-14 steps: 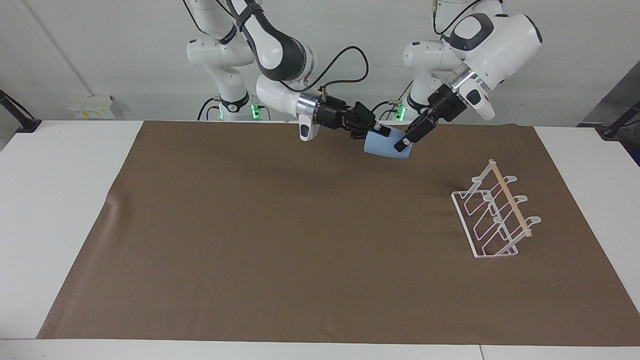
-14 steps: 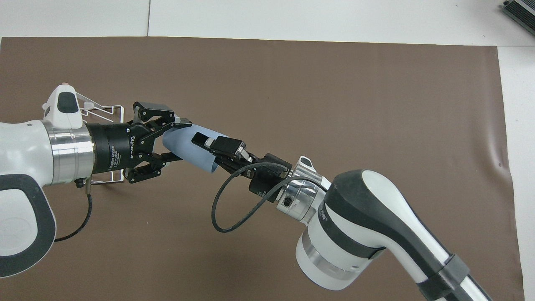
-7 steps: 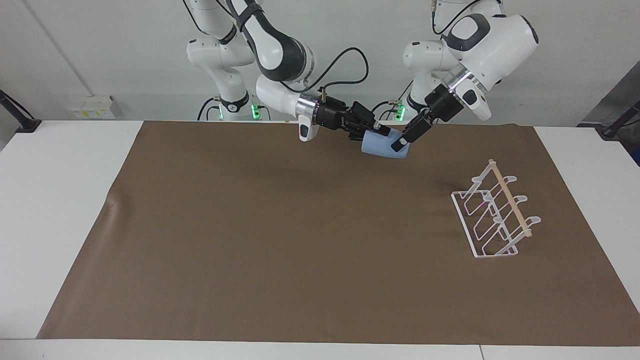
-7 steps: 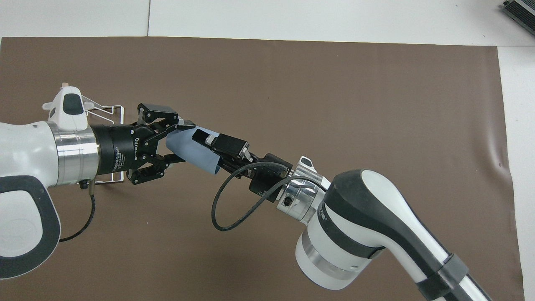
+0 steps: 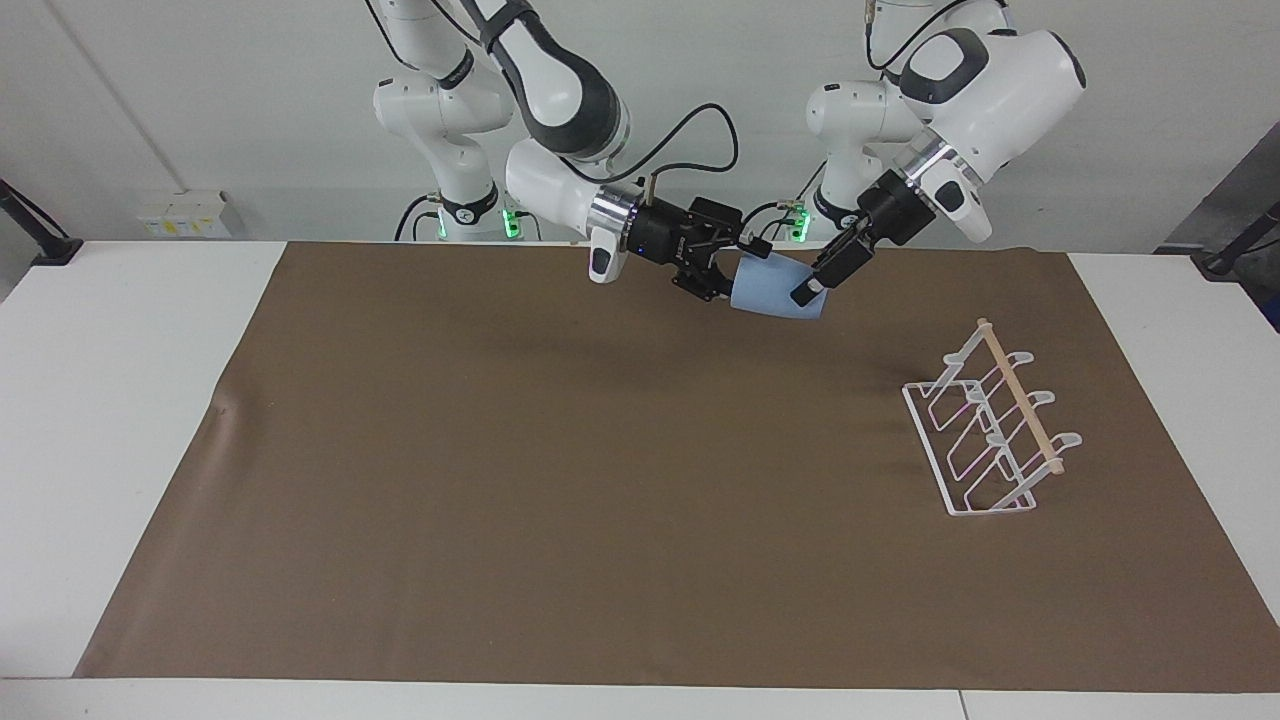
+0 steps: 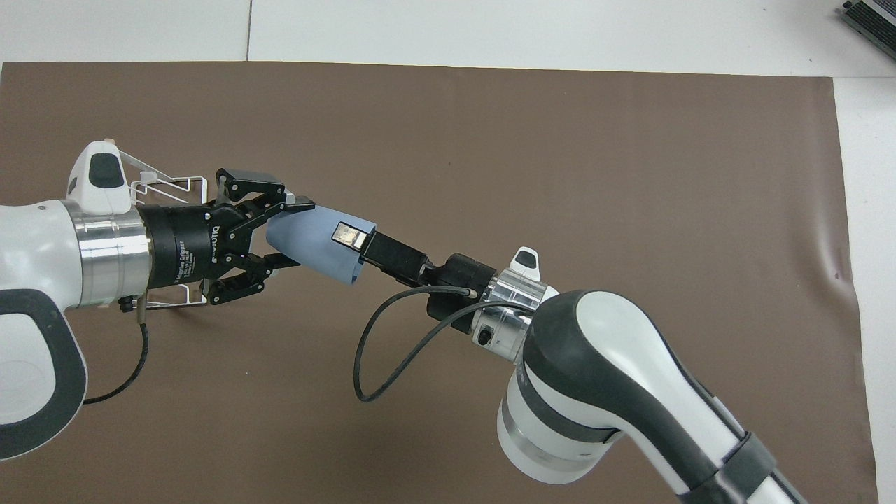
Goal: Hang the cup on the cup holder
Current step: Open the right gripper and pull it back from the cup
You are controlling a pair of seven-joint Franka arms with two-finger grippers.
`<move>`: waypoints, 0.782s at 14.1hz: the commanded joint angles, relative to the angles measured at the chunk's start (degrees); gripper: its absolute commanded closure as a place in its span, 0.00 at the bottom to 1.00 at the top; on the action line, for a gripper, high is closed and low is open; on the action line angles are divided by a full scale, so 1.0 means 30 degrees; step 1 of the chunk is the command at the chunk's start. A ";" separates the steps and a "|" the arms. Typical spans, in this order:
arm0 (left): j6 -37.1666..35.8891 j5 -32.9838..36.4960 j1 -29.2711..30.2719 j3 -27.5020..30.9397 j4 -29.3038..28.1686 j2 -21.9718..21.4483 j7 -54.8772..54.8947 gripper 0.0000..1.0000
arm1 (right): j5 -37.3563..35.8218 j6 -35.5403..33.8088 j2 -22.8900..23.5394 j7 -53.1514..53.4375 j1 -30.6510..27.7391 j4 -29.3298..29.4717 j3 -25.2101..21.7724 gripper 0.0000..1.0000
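The light-blue cup (image 5: 772, 292) (image 6: 311, 241) lies on its side in the air, over the part of the brown mat closest to the robots. My left gripper (image 5: 806, 290) (image 6: 297, 234) is shut on its narrower end. My right gripper (image 5: 738, 272) (image 6: 350, 238) is at the cup's wide mouth end with its fingers spread open, no longer pinching the rim. The white wire cup holder (image 5: 990, 430) with its wooden rod stands on the mat toward the left arm's end of the table. In the overhead view the cup holder (image 6: 178, 183) is mostly hidden under the left arm.
A brown mat (image 5: 550, 480) covers most of the white table (image 5: 120, 420). A slight crease (image 6: 836, 269) marks the mat toward the right arm's end. Both arms meet well above the table, over the mat strip closest to the robots.
The right gripper has opened and let go of the cup's rim, and its wrist has turned. The left gripper still holds the cup, which has barely moved.
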 commanded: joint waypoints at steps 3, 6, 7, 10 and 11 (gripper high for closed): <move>-0.1042 -0.0099 0.1592 0.0049 -0.0240 -0.0267 0.1844 1.00 | -1.1091 0.2890 0.1172 -0.0408 -0.0096 0.0376 -0.0026 0.00; -0.0867 0.1738 0.2032 0.0049 -0.0124 -0.0209 0.2549 1.00 | -1.6389 0.3304 0.1378 -0.0496 -0.0183 0.0142 -0.0579 0.00; -0.0808 0.2559 0.2177 0.0049 -0.0095 -0.0151 0.2724 1.00 | -1.8614 0.3159 0.1407 -0.0496 -0.0184 -0.0004 -0.1134 0.00; -0.0400 0.5867 0.2442 0.0049 -0.0007 -0.0004 0.4448 1.00 | -2.6171 0.1178 0.1525 -0.1372 -0.0242 -0.0036 -0.3562 0.00; 0.0183 0.7038 0.2442 0.0078 0.0139 0.0200 0.4802 1.00 | -2.8545 -0.0401 0.1496 -0.1520 -0.0242 0.0197 -0.4557 0.00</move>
